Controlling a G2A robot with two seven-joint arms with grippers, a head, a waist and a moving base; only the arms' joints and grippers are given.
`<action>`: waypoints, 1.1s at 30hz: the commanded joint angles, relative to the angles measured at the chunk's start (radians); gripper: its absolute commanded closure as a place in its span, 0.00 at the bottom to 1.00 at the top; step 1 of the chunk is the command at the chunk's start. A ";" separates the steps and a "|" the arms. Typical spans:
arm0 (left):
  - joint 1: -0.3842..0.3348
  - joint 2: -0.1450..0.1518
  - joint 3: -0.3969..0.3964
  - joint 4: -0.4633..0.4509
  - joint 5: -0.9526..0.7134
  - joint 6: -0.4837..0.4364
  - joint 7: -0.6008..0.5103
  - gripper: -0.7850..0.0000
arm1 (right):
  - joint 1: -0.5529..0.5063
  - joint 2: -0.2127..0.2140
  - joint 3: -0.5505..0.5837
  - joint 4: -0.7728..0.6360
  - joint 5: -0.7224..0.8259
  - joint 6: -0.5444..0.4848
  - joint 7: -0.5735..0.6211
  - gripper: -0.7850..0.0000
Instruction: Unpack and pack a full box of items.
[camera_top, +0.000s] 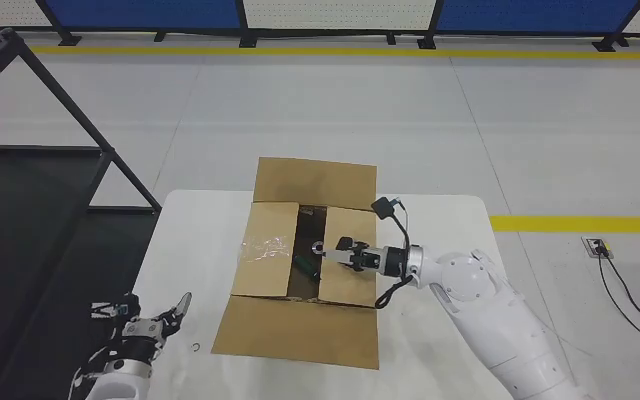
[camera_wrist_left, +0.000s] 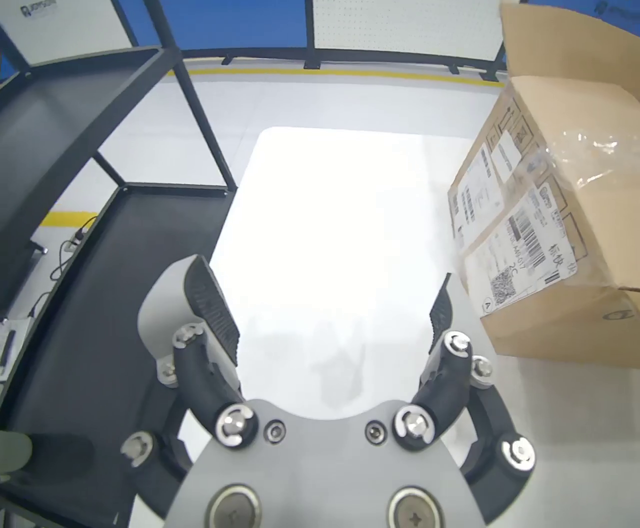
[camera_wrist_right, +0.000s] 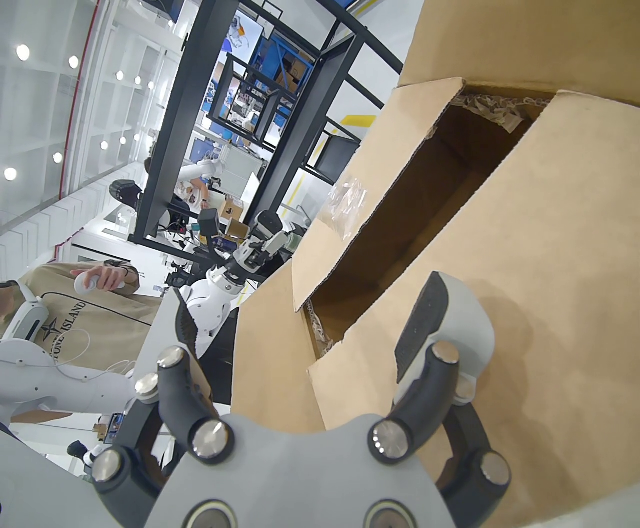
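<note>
Brown cardboard box (camera_top: 268, 250) sits on our white table (camera_top: 190, 230), flaps ajar, perhaps something dark (camera_top: 306, 265) inside; our right gripper (camera_top: 322, 250) hangs open above the gap, our left gripper (camera_wrist_left: 320, 280) open, well aside.

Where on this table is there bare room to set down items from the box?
The widest bare patch is the table strip between the box and the black rack, beyond the left tool. The box's other side is crowded: the arm carrying the right tool lies over it.
</note>
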 joint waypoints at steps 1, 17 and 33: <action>-0.032 0.004 0.005 0.041 0.011 -0.069 0.008 0.00 | -0.005 0.002 0.006 -0.003 -0.002 0.002 -0.001 0.00; -0.199 0.014 -0.004 0.129 -0.275 -0.140 -0.229 0.00 | -0.029 0.007 0.030 -0.012 0.003 0.004 -0.004 0.00; -0.258 0.044 -0.119 0.188 -0.604 -0.185 -0.465 0.00 | -0.017 0.003 0.025 0.002 0.010 0.000 -0.004 0.00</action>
